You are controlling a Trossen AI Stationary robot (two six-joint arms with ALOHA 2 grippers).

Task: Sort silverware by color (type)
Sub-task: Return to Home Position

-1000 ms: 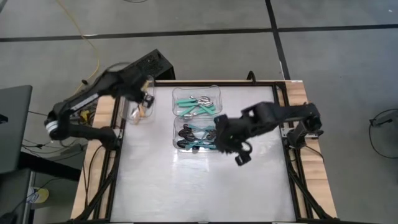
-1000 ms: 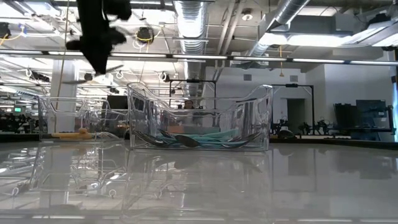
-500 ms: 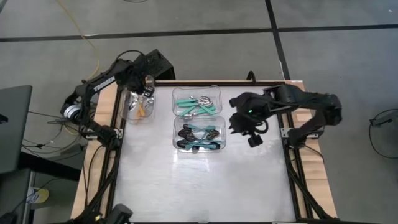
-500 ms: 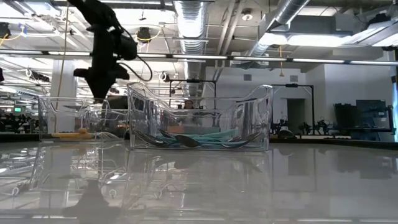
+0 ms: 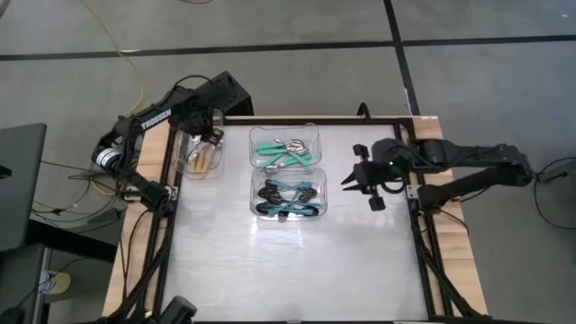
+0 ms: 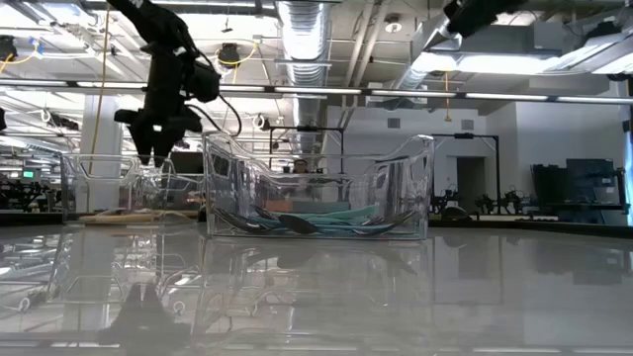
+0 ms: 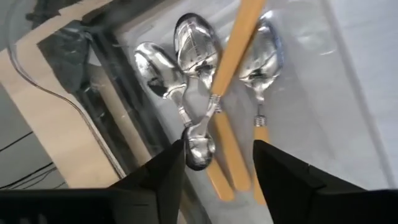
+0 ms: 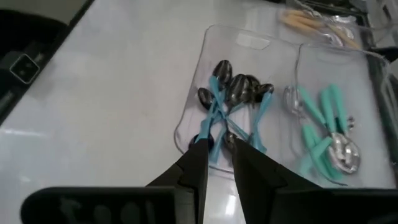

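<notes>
Landmark: the clear tub [image 5: 255, 193] near mid-table that holds the black-bowled spoons [image 5: 288, 193], blue handles, piled together.

- Second tub [image 5: 253, 148] sits just beside the landmark, on the side toward the table's rear edge. It holds the teal-handled spoons [image 5: 286, 151], silver bowls.
- Third tub [image 5: 187, 162] stands apart, to the rear-left of the landmark at the table's left edge. It holds the orange-handled spoons [image 7: 233, 68], silver bowls, lying on the tub floor.
- Left gripper [image 5: 211, 137]: above the third tub, rear-left of the landmark. Fingers apart, nothing between them; spoons lie below.
- Right gripper [image 5: 346, 178]: off to the landmark's right, near it, raised above the table [image 5: 288, 270]. Narrow gap between the fingers, nothing held.
</notes>
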